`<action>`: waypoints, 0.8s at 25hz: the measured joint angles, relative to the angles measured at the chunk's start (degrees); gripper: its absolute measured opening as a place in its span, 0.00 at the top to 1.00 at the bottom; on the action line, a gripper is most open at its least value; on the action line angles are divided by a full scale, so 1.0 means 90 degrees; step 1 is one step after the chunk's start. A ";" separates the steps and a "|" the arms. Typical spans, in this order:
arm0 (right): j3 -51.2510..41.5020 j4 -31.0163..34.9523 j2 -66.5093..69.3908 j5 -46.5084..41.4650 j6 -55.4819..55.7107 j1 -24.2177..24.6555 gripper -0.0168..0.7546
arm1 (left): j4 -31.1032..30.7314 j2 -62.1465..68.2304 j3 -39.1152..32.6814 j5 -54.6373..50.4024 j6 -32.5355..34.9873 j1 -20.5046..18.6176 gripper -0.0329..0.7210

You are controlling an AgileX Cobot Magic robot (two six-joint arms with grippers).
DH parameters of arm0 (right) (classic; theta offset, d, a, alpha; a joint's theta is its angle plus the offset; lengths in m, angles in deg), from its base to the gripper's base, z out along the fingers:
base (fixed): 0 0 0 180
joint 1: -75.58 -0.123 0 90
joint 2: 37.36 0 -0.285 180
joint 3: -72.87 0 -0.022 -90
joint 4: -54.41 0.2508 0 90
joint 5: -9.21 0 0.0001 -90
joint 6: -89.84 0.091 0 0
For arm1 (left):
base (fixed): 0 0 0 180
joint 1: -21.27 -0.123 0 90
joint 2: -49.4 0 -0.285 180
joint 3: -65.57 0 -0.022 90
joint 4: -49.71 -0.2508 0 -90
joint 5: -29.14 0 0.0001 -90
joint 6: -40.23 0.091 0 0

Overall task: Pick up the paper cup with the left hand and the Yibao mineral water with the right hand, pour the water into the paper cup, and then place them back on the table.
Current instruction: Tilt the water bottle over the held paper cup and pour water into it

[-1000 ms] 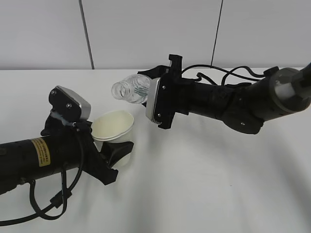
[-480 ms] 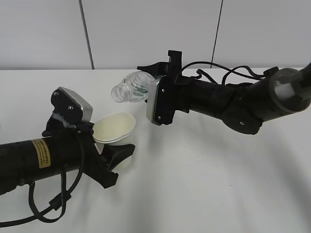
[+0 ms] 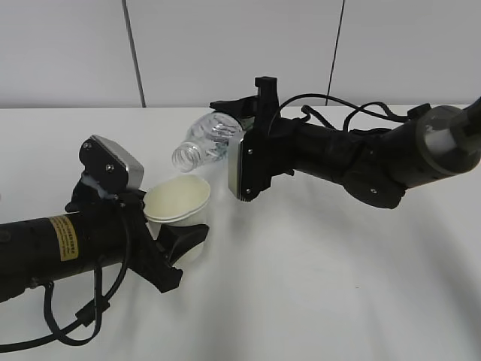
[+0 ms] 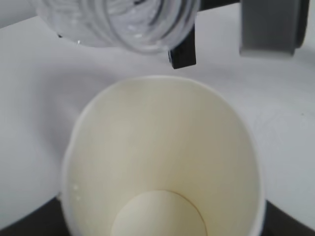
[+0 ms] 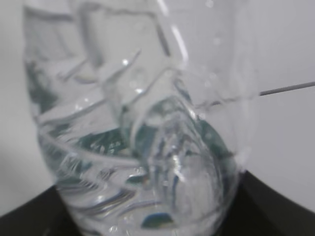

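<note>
Exterior view: over the table (image 3: 316, 286) the right hand (image 3: 239, 134) pinches the tilted Yibao mineral water (image 3: 204, 141), mouth above the paper cup (image 3: 177, 201) clamped by the left hand (image 3: 174, 235); left wrist view alone shows the cup's inside (image 4: 162, 167) dry

A pale grey panelled wall (image 3: 225, 53) rises behind the scene, split by two thin dark vertical seams (image 3: 134, 53), one left of centre, the other slanting slightly right of centre. A darker strip runs along its base.
</note>
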 joint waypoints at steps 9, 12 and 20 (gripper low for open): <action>0.0000 0.0045 0.0000 0.0013 -0.0521 0.0000 0.39 | 0.0000 0.0000 0.0000 -0.0007 0.0000 0.0000 0.41; 0.0000 0.0180 0.0000 0.0013 -0.0728 0.0000 0.39 | 0.0000 0.0000 0.0000 -0.0007 0.0000 0.0000 0.41; 0.0000 0.0292 0.0000 0.0013 -0.1001 0.0000 0.39 | -0.0007 0.0000 0.0000 -0.0007 0.0000 0.0000 0.41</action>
